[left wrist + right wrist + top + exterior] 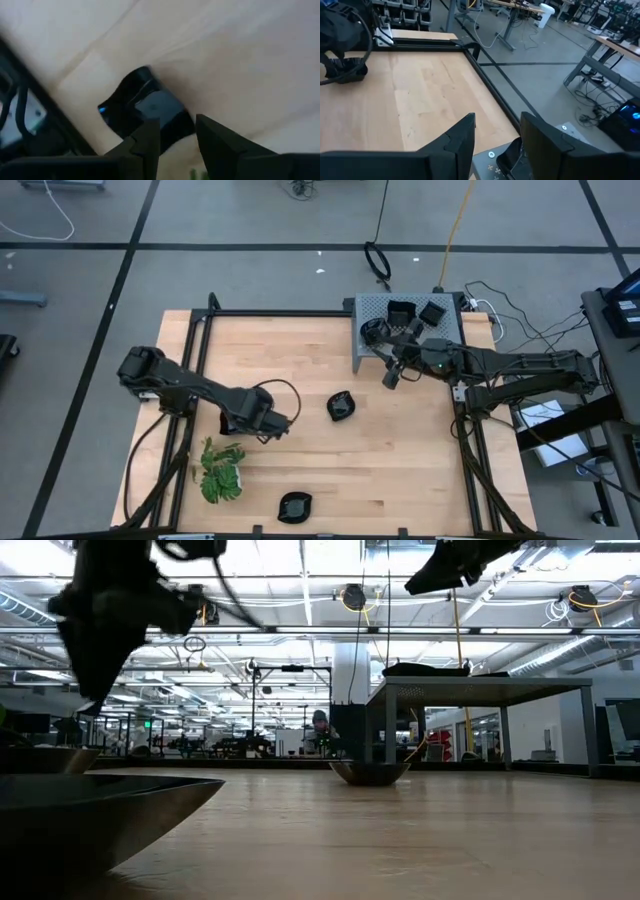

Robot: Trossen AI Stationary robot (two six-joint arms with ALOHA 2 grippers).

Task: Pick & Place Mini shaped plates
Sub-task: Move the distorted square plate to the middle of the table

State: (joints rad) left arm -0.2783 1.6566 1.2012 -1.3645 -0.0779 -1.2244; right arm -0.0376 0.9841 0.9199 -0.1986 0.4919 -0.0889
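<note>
Mini shaped plates, small, black and glossy, lie in several spots, and the nearest to a tool is the black glossy plate right at the left gripper. Its fingers stand parted with a clear gap, the near edge of the plate reaching in between the tips. Nothing looks pinched yet, so I judge it a grasp being lined up, not one made. The plate seems to run slantwise across the gap rather than along it, so the closing would meet an angled rim, and that is what the coming move turns on. Taking twelve as the far edge in the high view, this gripper hangs over the left middle of the pale wooden table. A second black plate sits at about three o'clock from it, nearby. A third black plate sits at five o'clock by the near edge, and the green leafy plant at seven. The right gripper hovers with fingers part open and empty — just at the near side of the grey perforated metal box. That box lies at twelve o'clock from it and holds several stored plates. The left arm is clearly the closer one to every loose plate but the second.
</note>
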